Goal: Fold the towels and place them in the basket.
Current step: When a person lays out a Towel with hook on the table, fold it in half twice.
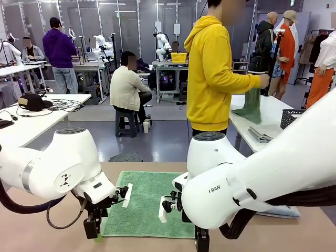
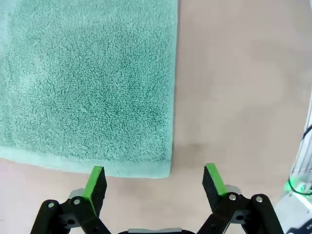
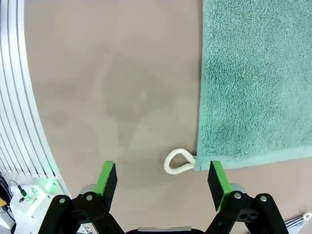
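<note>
1. Lying flat and unfolded on the brown table point(image 1: 23, 236), the sea-green towel point(image 1: 149, 202) sits between the two arms.
2. The left gripper point(image 1: 92, 230) hangs low at the towel's near left corner.
3. In the left wrist view the left gripper point(image 2: 156, 178) has its fingers spread wide and pinches nothing. One green pad is over the hem of the sea-green towel point(image 2: 87, 83) and the other is over bare table just beside it. The towel's corner falls between them.
4. Whether those pads touch the cloth cannot be told.
5. The right gripper point(image 1: 202, 239) hangs at the towel's near right corner.
6. In the right wrist view the right gripper point(image 3: 163, 175) also has its fingers spread with nothing held. The white corner loop point(image 3: 178, 162) and the corner of the sea-green towel point(image 3: 253, 83) lie between them.
7. The loop sticks out from the towel's corner onto bare table.
8. The pale grey-blue towel point(image 1: 281, 211) lies to the right of the sea-green towel, largely hidden under the right arm.
9. Beyond the sea-green towel stands a person point(image 1: 210, 73) in a yellow hoodie, holding up a dark green cloth point(image 1: 251, 107) over a white table point(image 1: 273, 113).
10. The basket point(image 1: 291, 116) rests on that white table, well apart from the sea-green towel, far to its right.
</note>
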`<state>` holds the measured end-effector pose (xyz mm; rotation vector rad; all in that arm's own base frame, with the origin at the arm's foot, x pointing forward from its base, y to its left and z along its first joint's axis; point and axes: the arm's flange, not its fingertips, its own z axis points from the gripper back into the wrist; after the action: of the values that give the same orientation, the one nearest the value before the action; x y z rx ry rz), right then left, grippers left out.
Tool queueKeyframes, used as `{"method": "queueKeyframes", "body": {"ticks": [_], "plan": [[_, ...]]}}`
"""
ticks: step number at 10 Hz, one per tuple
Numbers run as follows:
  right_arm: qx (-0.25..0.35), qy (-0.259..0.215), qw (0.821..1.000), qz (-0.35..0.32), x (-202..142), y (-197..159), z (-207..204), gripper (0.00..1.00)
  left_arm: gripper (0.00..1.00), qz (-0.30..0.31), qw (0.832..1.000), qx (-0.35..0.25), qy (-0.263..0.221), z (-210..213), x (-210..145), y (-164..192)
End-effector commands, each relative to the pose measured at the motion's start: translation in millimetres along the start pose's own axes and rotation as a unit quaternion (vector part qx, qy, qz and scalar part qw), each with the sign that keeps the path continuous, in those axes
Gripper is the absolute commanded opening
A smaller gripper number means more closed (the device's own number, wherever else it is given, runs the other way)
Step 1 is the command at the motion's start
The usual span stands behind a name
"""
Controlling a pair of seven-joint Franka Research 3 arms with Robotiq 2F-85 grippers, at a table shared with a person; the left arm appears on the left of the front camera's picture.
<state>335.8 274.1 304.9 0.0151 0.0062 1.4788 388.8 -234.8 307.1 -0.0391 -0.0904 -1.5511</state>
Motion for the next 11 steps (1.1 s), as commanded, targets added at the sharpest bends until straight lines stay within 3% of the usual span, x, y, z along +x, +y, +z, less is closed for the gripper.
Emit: {"method": "queueKeyframes", "body": {"ticks": [1, 11], "plan": [[-0.003, -0.006, 1.0, 0.011, 2, -9, -10, 0.94, 1.0, -0.009, 1.0, 0.003, 0.004, -11, 0, 10], [-0.009, -0.028, 1.0, 0.004, -8, -33, -18, 0.94, 1.0, -0.01, 1.0, -0.014, 0.0, -31, -5, 9]]}}
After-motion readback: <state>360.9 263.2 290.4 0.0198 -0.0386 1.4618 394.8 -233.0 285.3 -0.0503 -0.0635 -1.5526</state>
